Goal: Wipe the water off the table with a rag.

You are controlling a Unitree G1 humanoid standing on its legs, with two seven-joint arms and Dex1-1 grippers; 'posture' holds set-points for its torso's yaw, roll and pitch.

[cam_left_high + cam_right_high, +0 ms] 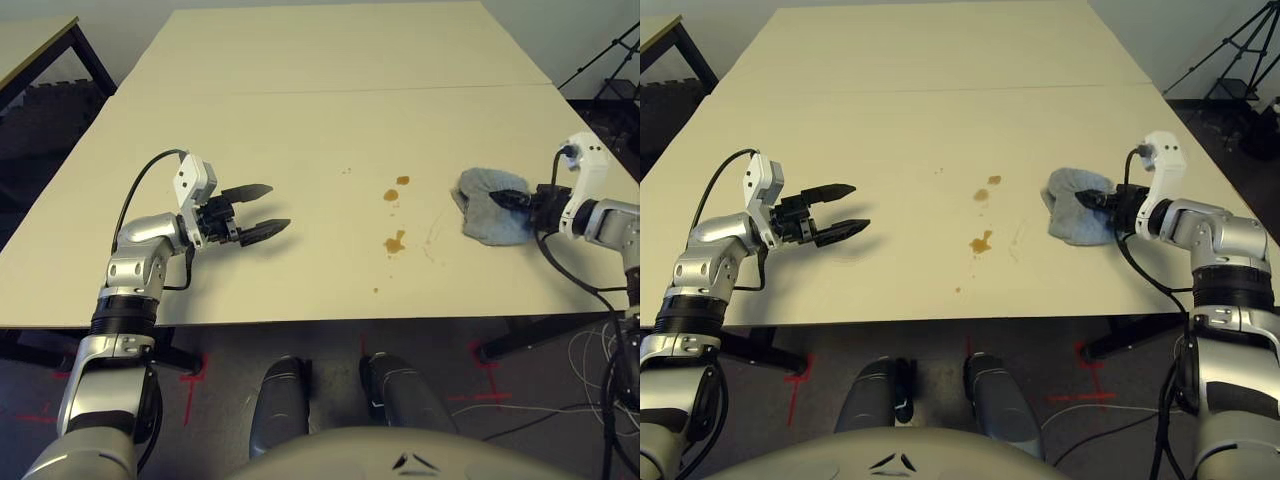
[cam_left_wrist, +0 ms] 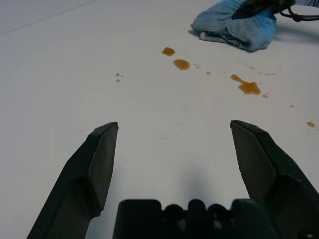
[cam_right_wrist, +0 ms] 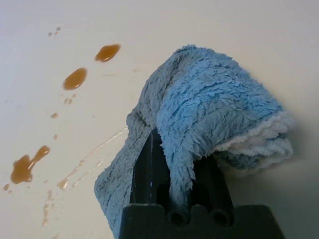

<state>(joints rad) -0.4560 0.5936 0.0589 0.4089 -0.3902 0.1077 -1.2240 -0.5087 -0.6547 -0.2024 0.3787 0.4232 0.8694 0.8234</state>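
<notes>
Near table (image 1: 300, 120) right edge, right gripper (image 1: 508, 200) clenching rag (image 1: 484, 215); bare tabletop lying toward water (image 1: 394, 243); left gripper (image 1: 262, 211) hovering, fingers spread.

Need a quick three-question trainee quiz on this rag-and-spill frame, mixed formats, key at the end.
1. True or false: the right gripper is shut on the rag.
2. Multiple choice: the left gripper is A) shut on the rag, B) open over bare table, C) resting in the water.
3. Short answer: on which side of the rag do the amber blotches of water lie, from the robot's view?

Key: 1 true. 2 B. 3 To the rag's left, between the two grippers, not yet wiped.
</notes>
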